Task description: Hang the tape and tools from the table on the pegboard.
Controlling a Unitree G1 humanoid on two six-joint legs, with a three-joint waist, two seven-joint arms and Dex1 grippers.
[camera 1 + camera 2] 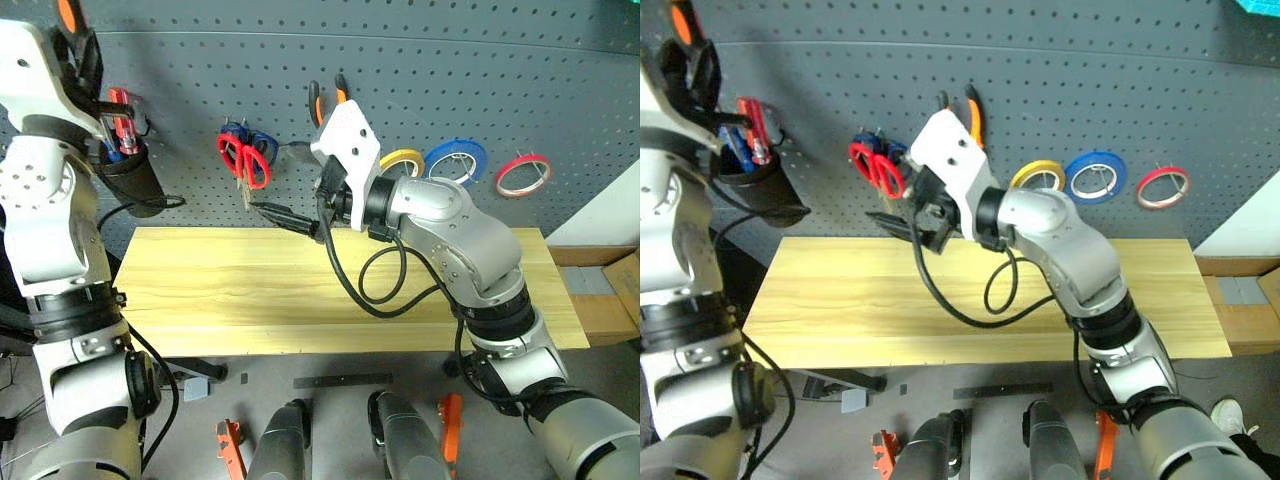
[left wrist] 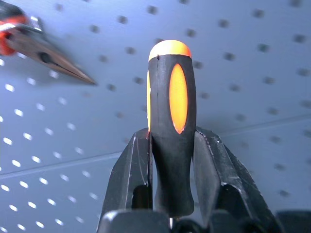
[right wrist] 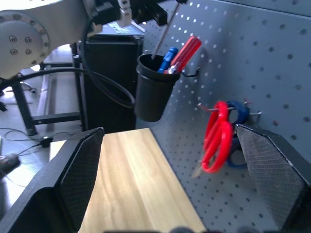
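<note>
Left gripper [image 2: 172, 145] fingers pinching the orange-and-black screwdriver [image 2: 171, 121] upright above the black cup [image 1: 135, 178] on the pegboard [image 1: 500, 60], right gripper [image 3: 170, 160] fingers spread wide, empty, near the hanging red scissors [image 3: 216, 136], over the desk [image 1: 250, 290]

tape [image 1: 522, 174]: thin red ring, hung flat on the pegboard [image 1: 420, 60], at the right end of the roll row, beside the blue roll.
screwdriver [image 2: 171, 121]: orange-and-black handle, clamped upright in the left pincer [image 2: 172, 160]; its shaft ran down toward the black cup on the board.
scissors [image 1: 246, 164]: red handles, steel blades pointing down, hung on a hook over a blue-handled pair.
pliers [image 1: 328, 98]: orange-and-black handles up, hung on the board, lower part hidden behind the right arm.
surface [image 1: 220, 290]: light yellow planks, bare.
pegboard: dark grey, rows of small holes.
</note>
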